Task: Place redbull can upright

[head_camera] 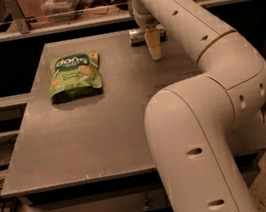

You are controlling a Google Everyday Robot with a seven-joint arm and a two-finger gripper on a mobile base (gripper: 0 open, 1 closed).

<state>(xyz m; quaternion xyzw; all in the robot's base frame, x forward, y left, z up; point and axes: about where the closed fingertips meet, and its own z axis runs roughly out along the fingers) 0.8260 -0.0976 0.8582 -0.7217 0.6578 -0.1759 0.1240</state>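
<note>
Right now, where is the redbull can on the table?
In the camera view, the redbull can lies on its side near the far edge of the table, to the right of the green snack bag and just behind the gripper.

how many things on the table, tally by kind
slim silver metal redbull can, lying on its side at the far edge: 1
flat green snack bag: 1
total: 2, both on the grey table
the gripper hangs right at the can, in front of its middle
</note>
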